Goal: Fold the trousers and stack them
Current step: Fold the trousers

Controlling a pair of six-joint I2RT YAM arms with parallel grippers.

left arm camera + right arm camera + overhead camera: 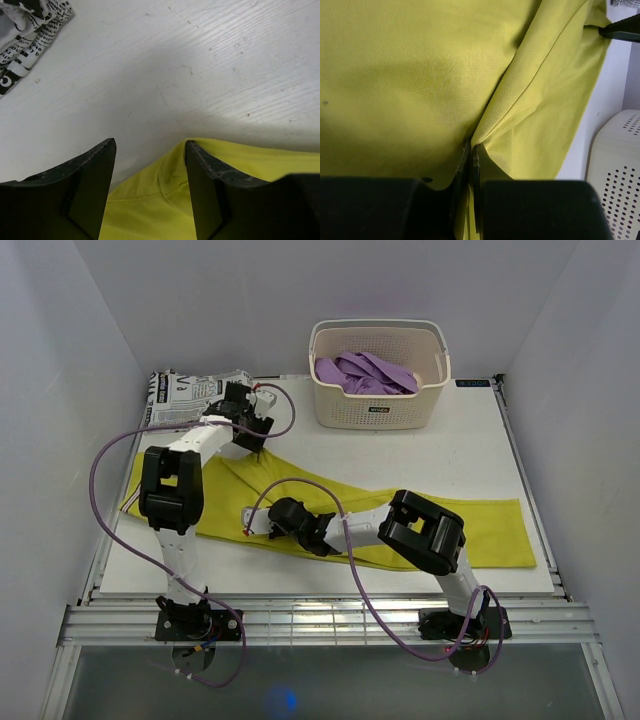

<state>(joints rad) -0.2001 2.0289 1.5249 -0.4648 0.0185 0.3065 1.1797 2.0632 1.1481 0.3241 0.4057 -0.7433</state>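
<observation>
The trousers [480, 525] lay spread along the bench [440, 455] from its left edge almost to its right edge, toward the front; the right gripper [471, 147] was clenched on a pinched fold of the yellow cloth near the middle of the front edge; the left gripper [150, 145] hung released, fingers apart, over the cloth's far edge; a newspaper-print garment [185, 392] lay in the far-left corner; a white basket [380, 412] holding a purple garment [365, 373] stood at the far edge.
</observation>
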